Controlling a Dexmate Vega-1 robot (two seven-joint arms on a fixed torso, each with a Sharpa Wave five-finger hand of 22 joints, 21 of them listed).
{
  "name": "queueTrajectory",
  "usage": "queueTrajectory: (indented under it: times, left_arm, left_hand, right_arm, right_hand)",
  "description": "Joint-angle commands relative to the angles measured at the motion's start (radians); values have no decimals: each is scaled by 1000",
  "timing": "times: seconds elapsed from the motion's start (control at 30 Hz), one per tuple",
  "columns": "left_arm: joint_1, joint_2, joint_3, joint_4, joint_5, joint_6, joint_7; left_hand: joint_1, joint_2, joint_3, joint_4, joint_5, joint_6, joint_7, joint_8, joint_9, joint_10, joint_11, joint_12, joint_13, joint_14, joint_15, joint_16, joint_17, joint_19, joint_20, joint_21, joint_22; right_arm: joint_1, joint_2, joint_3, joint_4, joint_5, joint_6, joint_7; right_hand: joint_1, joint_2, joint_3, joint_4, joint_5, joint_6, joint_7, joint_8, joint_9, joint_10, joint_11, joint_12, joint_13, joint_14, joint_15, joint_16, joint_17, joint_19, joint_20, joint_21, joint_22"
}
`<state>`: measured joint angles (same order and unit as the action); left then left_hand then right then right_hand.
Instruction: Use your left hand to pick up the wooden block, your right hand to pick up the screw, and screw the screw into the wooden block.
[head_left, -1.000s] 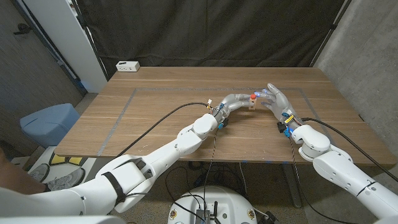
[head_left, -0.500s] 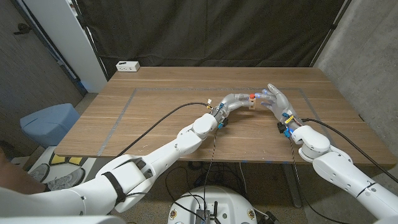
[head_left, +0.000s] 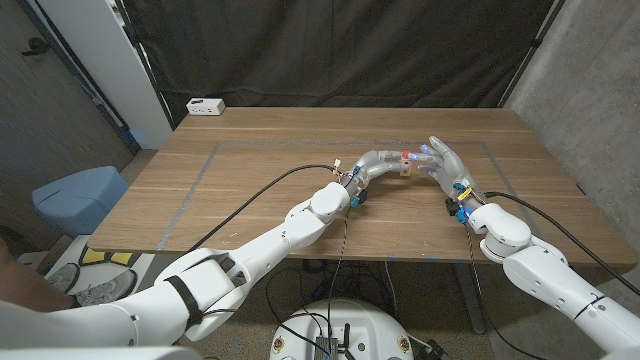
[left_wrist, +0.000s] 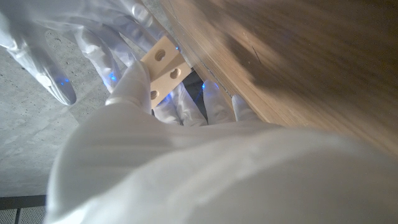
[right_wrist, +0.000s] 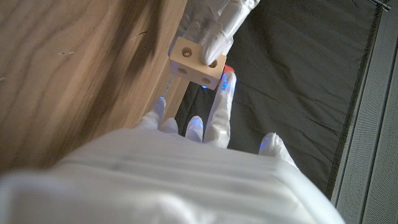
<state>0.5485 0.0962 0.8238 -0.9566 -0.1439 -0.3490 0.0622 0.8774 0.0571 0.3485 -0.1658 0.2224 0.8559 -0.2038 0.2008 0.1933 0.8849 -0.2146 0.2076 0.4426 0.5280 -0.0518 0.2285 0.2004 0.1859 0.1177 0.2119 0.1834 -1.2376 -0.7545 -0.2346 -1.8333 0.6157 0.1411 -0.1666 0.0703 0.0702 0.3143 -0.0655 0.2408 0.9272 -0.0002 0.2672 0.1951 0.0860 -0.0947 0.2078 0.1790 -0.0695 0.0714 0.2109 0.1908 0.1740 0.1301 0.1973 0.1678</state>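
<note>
1. The block (head_left: 404, 167), pale wood with round holes in its faces, is held above the worktop (head_left: 250, 190) toward its far right part, between the two hands.
2. The left hand (head_left: 380, 161) grips the block; in the right wrist view its fingers (right_wrist: 214, 25) close over the block (right_wrist: 198, 64) from the far side, one fingertip lying over a hole.
3. In the left wrist view the block (left_wrist: 163, 65) sits clamped among the left hand's (left_wrist: 134, 87) fingers, two holes showing on the lit face.
4. The screw (head_left: 407, 155), seen as a small red head, sits at the top of the block, touching it.
5. The right hand (head_left: 441, 158) meets the block from the right, its fingers at the screw; the other fingers stand spread and roughly level.
6. In the right wrist view a sliver of red (right_wrist: 229, 68) shows just beside the block's edge, with a right fingertip (right_wrist: 225, 84) against it. How firmly the hand (right_wrist: 199, 130) pinches the screw cannot be told.
7. A white box (head_left: 205, 106) lies at the worktop's far left corner, well apart from the hands.
</note>
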Motion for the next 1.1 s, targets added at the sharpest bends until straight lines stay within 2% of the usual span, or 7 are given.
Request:
queueTrajectory:
  times: [0.03, 0.73, 0.87, 1.1]
  left_arm:
    - [1, 0, 2, -2, 3, 3, 3]
    - [16, 13, 3, -40, 11, 10, 11]
    - [21, 18, 3, -52, 13, 14, 14]
    - [32, 27, 3, -77, 16, 23, 18]
  left_hand:
    - [-18, 33, 21, 13, 10, 53, 39, 9, 4, 9, 1, 6, 3, 8, -55, 4, 1, 9, 1, 4, 5]
    - [-17, 32, 21, 12, 10, 56, 41, 10, 4, 10, 1, 6, 3, 9, -53, 4, 1, 9, 1, 4, 5]
    - [-18, 33, 21, 12, 9, 55, 42, 10, 4, 9, 1, 6, 3, 8, -54, 4, 1, 8, 2, 3, 5]
    - [-17, 32, 20, 11, 9, 55, 40, 9, 4, 10, 1, 6, 3, 8, -55, 4, 1, 9, 2, 3, 5]
  right_arm:
    - [-7, -1, 4, 6, 4, 18, 16]
    - [-45, 11, 30, -25, -28, 20, -59]
    - [-46, 13, 31, -25, -30, 23, -57]
    - [-47, 10, 31, -25, -30, 25, -45]
  right_hand:
    - [6, -2, 2, -4, 7, 9, -2, 1, 2, 10, -1, 2, 2, 8, 1, 3, 0, 9, -3, 1, 1]
    - [11, -1, 4, -8, 7, 18, -2, -5, 2, 36, 16, 2, 2, 39, -10, 9, -1, 37, -13, 5, 1]
    - [13, -1, 5, -10, 7, 0, -8, -14, 2, 32, 17, -2, 2, 40, -10, 8, -1, 39, -13, 4, 1]
    - [14, -5, 5, -13, 6, -72, -22, -48, 4, 1, 19, -19, 3, 27, -4, -3, 0, 32, -11, -4, 1]
